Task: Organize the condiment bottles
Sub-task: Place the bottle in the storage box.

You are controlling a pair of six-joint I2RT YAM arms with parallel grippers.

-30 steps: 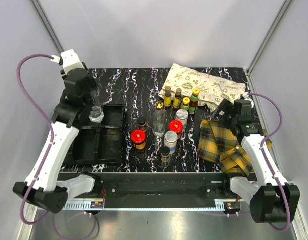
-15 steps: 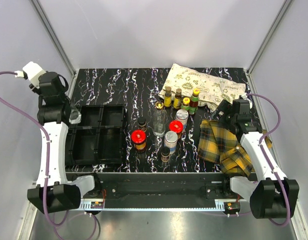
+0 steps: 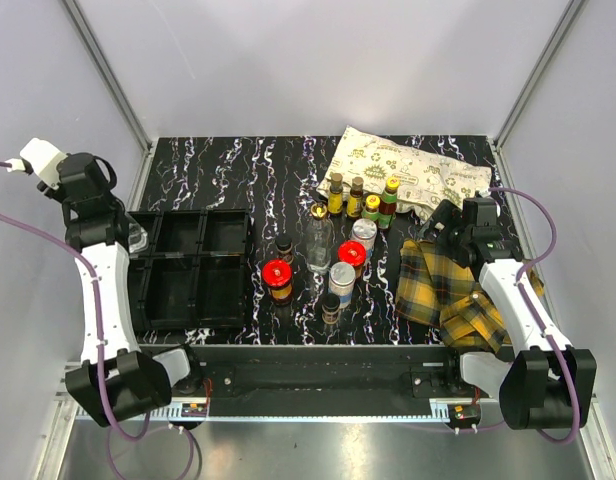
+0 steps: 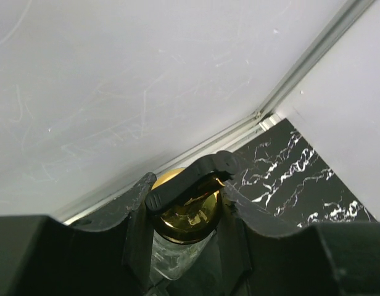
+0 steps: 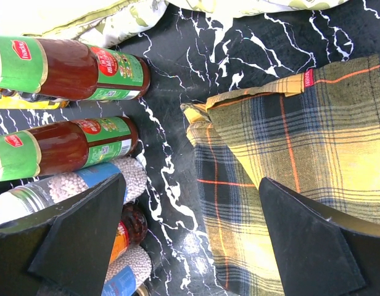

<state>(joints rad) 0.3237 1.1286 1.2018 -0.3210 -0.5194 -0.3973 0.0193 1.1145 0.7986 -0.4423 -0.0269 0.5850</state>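
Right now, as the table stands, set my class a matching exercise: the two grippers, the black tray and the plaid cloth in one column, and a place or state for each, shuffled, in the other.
Column one
1. left gripper
2. right gripper
3. black tray
4. plaid cloth

Column two
A. lies spread on the right side of the table
B. shut on a gold-capped clear bottle
C. open, holding nothing, close to the sauce bottles
D. sits on the table's left side

Pairs: 1-B, 2-C, 3-D, 4-A
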